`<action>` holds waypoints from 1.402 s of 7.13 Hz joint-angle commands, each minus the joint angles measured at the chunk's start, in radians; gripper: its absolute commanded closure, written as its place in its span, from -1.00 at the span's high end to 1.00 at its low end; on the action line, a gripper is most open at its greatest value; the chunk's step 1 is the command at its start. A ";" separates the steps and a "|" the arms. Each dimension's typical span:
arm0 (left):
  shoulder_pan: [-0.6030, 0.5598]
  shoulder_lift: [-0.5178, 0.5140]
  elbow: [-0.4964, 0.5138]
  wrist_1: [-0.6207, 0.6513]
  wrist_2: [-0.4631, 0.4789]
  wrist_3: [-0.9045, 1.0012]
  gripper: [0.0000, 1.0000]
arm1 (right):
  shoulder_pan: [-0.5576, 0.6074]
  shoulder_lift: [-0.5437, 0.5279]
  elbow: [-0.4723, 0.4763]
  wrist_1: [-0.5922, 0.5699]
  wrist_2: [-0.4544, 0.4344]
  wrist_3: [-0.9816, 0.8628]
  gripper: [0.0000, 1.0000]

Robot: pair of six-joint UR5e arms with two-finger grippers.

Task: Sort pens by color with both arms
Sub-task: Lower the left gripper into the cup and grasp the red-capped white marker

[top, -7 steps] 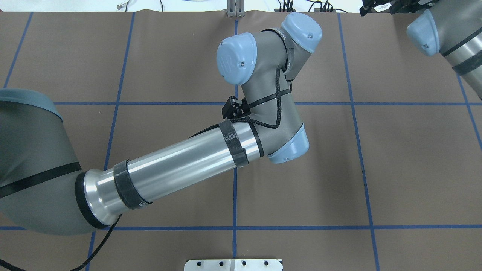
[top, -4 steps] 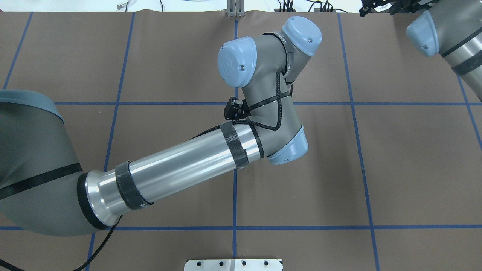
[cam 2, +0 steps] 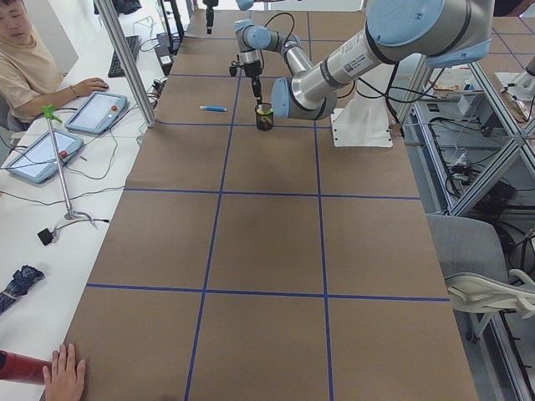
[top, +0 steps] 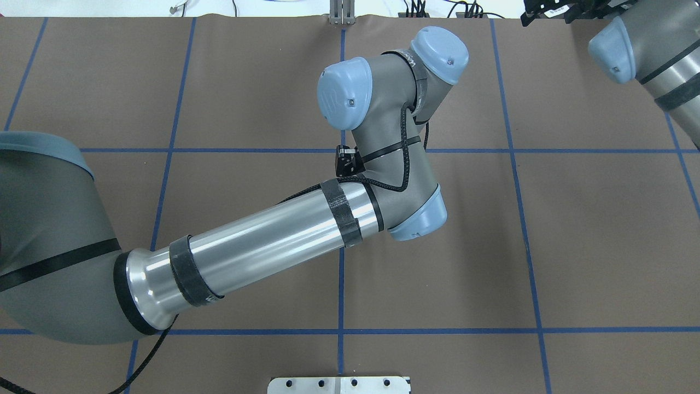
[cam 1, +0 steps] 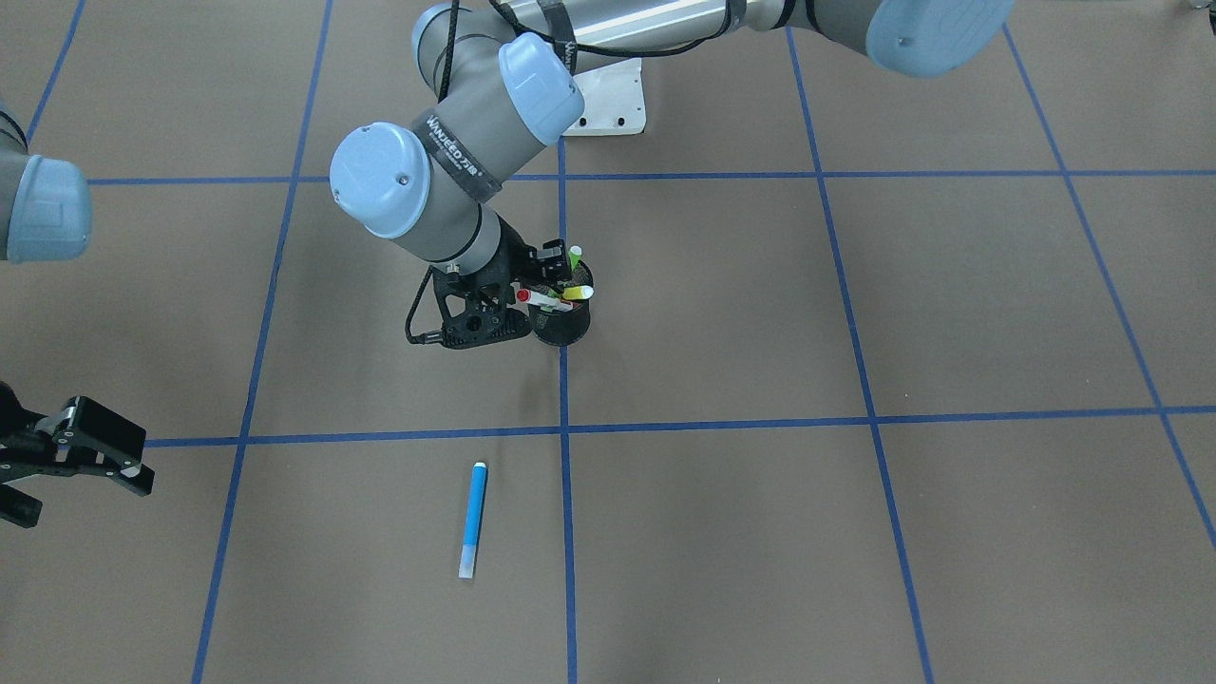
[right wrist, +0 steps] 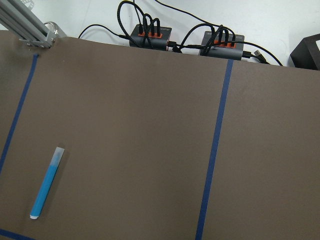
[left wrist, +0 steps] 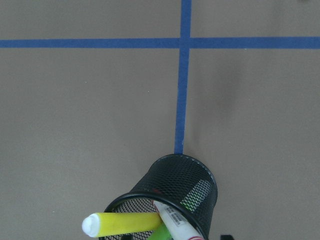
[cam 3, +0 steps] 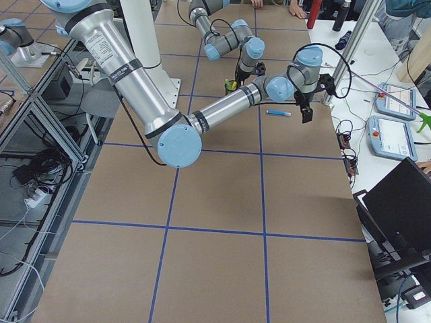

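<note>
A black mesh cup stands on the middle blue line. It holds the light green pen, the yellow pen and the white pen with a red cap, which leans toward my left gripper. That gripper is at the cup's rim, and I cannot tell if it holds anything. The left wrist view shows the cup, the yellow pen and the white pen, and just the tips of my fingers at the bottom edge. The blue pen lies flat on the table, also in the right wrist view. My right gripper is open and empty, well off from it.
The brown table cover has a blue tape grid. The white base plate is at the robot's side. Power strips with cables sit at the far table edge. An operator with tablets sits beside the table.
My left gripper has partly closed; its black finger has moved a little to the right in the overhead view. The right arm has barely shifted.
</note>
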 commanded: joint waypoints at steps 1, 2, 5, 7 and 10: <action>0.000 0.001 -0.002 -0.013 0.000 0.003 -0.22 | -0.002 0.000 0.001 0.000 0.002 0.000 1.00; 0.000 0.001 -0.005 -0.013 0.000 0.004 -0.21 | -0.002 0.000 0.000 0.000 0.000 0.000 1.00; 0.000 0.003 -0.008 -0.013 0.029 0.007 0.23 | -0.002 0.000 0.001 0.000 0.000 0.000 1.00; 0.000 0.001 -0.011 -0.015 0.037 0.010 0.20 | -0.004 -0.002 0.000 0.000 0.000 0.000 1.00; 0.000 0.003 -0.008 -0.033 0.048 0.016 0.08 | -0.007 -0.002 -0.001 0.000 -0.002 0.000 1.00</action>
